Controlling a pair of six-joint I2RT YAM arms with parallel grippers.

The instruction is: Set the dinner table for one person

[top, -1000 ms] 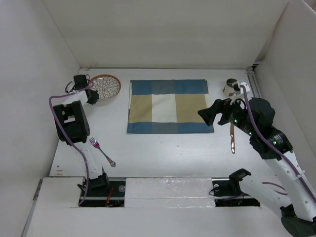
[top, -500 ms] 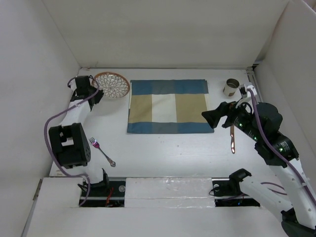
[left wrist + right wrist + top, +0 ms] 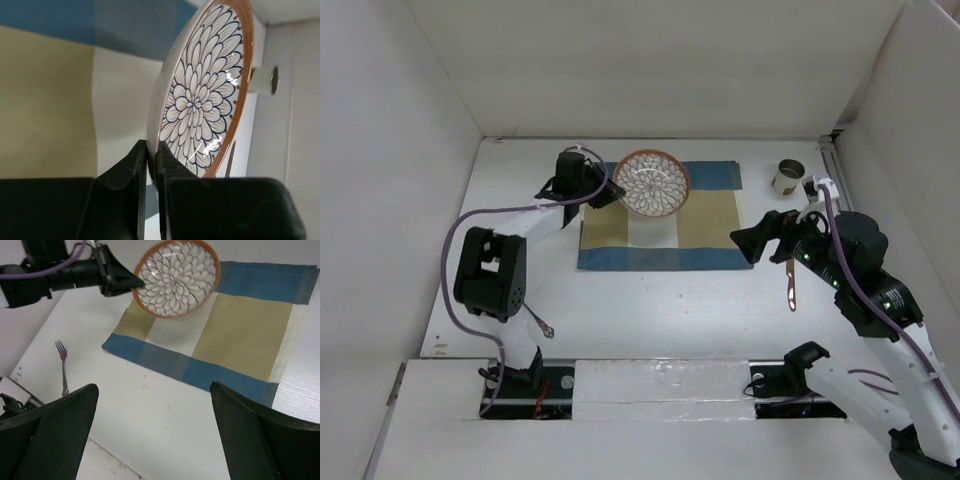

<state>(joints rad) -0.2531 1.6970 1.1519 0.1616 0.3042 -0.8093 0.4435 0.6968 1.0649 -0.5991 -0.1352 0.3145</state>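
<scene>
The table [image 3: 660, 300] is a large matte white surface that fills the scene under both arms. White panels close it in on the left, far and right sides, and the arm bases sit along its near edge.

A checked blue-and-tan mat [image 3: 705, 215] lies at the middle of the table, toward the far side. Its edges run square to the walls. Bare white strips are left all round it, the widest on the near side and on the left.

The left gripper [image 3: 152, 152] reaches in from the left. Its jaws are pinched tight on the left rim of the plate [image 3: 652, 183]. The plate has an orange rim and a petal pattern in dark lines on white. It sits over the far-left part of the mat, tipped in the wrist view, and whether it touches the cloth cannot be told.

The right gripper [image 3: 154, 395] hangs just off the mat's right edge, its jaws spread wide and nothing between them.

A cup [image 3: 788, 176] stands in the far right corner, near the right wall and apart from the mat. A copper utensil [image 3: 790, 285] lies right of the mat, pointing near to far, partly under the right arm. A fork [image 3: 62, 365] lies on the near left, well apart from the mat.
</scene>
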